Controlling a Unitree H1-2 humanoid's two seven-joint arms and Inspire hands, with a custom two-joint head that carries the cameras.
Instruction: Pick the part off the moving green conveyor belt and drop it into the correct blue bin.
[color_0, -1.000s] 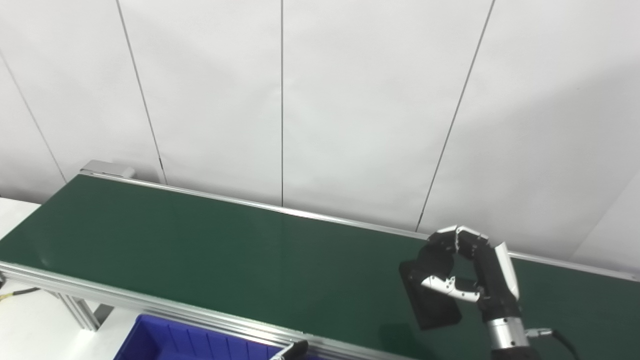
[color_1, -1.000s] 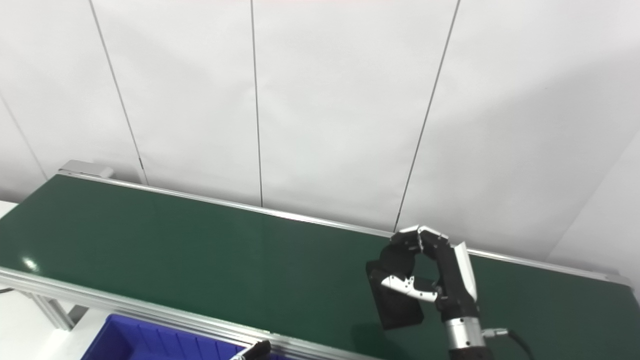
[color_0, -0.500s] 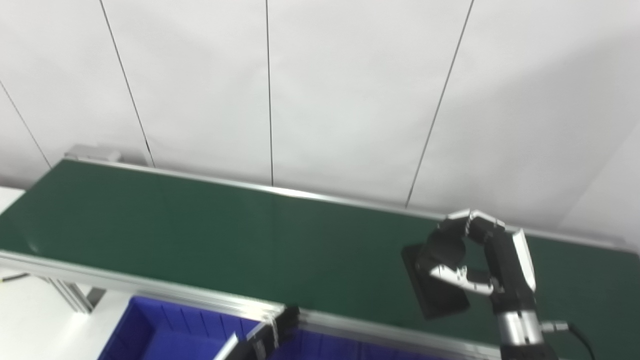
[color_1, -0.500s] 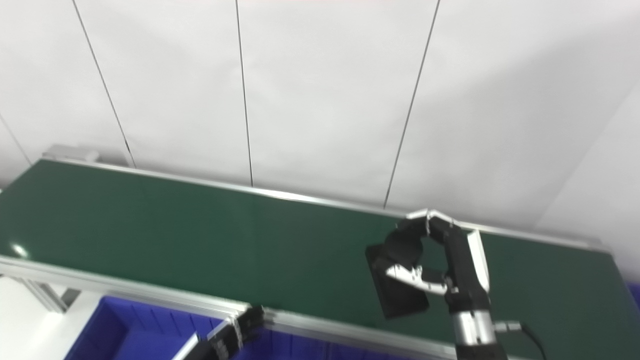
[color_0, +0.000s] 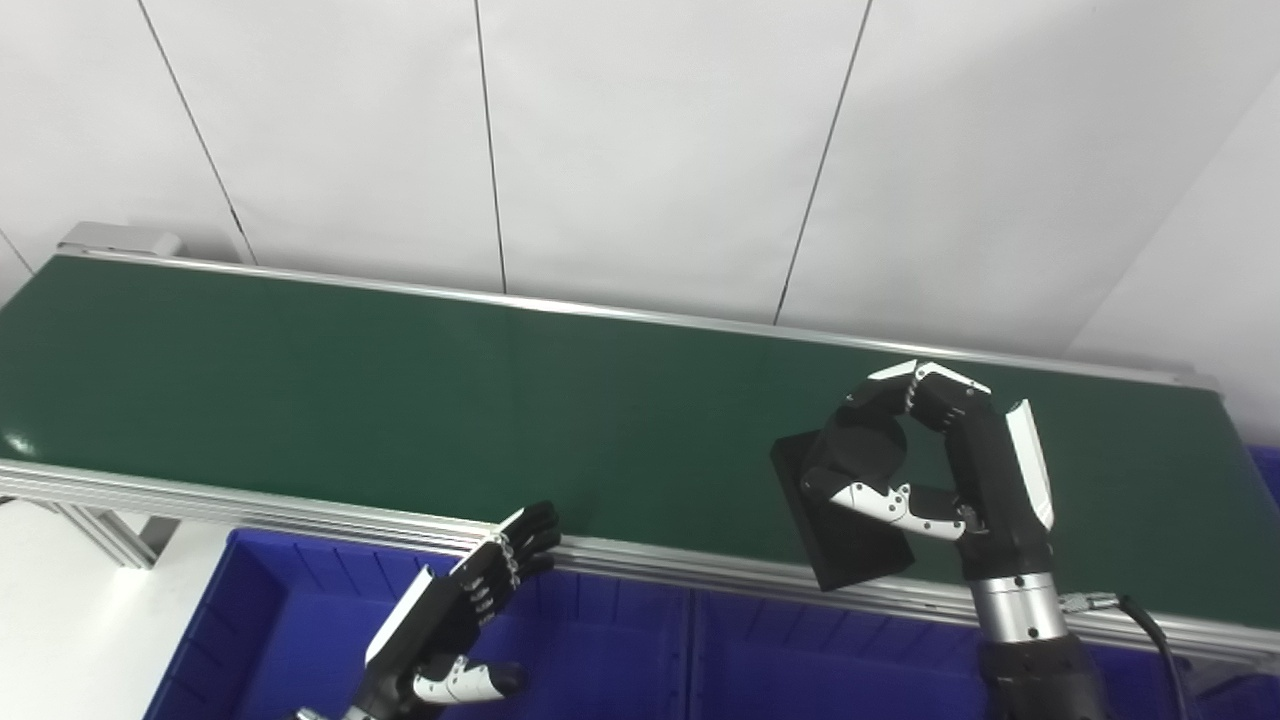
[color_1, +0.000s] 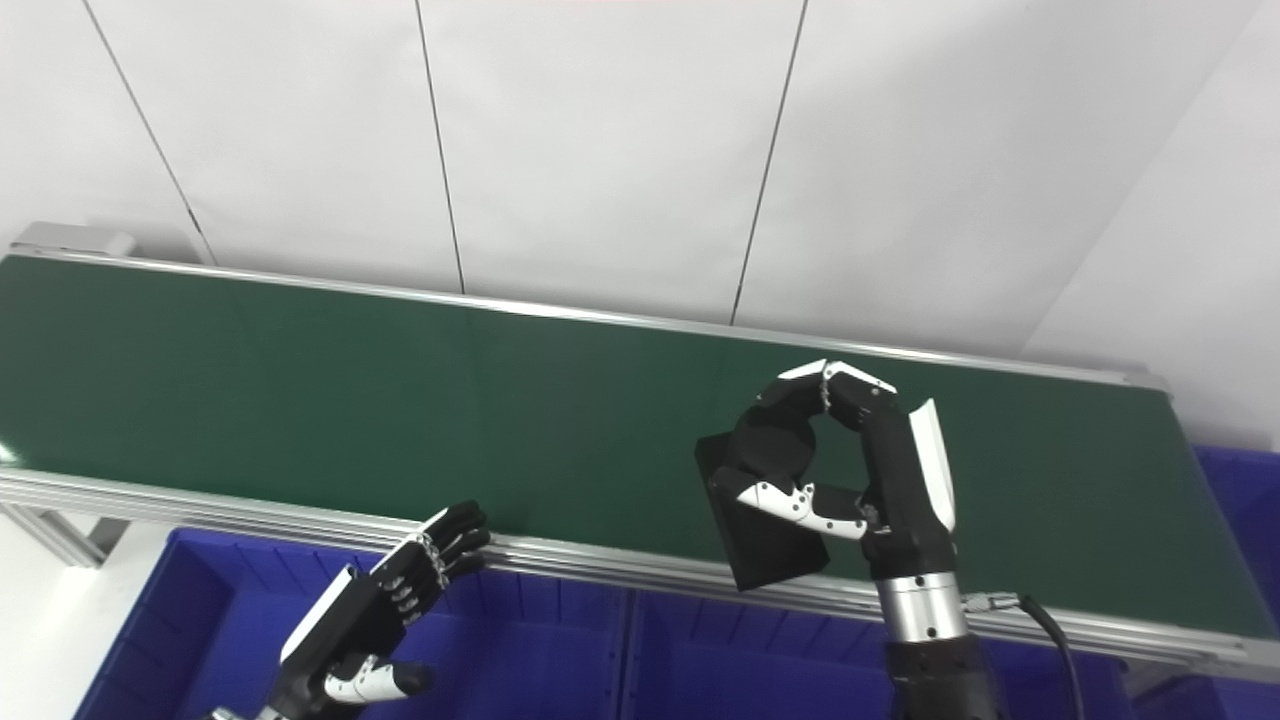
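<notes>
My right hand (color_0: 925, 470) is shut on a flat black rectangular part (color_0: 838, 525), which it holds tilted above the near rail of the green conveyor belt (color_0: 400, 390); its fingers curl over the part's top and the thumb presses the front face. My left hand (color_0: 460, 610) hovers open, fingers spread, over the blue bin (color_0: 270, 630) below the belt's front rail. In the right eye view the same part (color_1: 765, 540) sits in the right hand (color_1: 850, 470), and the left hand (color_1: 385, 610) is low at the left.
A row of blue bins runs under the belt's near rail, with a second bin (color_0: 800, 680) right of a divider and another blue bin (color_1: 1240, 490) past the belt's right end. A white panelled wall (color_0: 640, 140) stands behind the belt.
The camera has tilted down, bringing the bins into view. My right hand has drawn the black part toward the near rail. My left hand has risen into view, open.
</notes>
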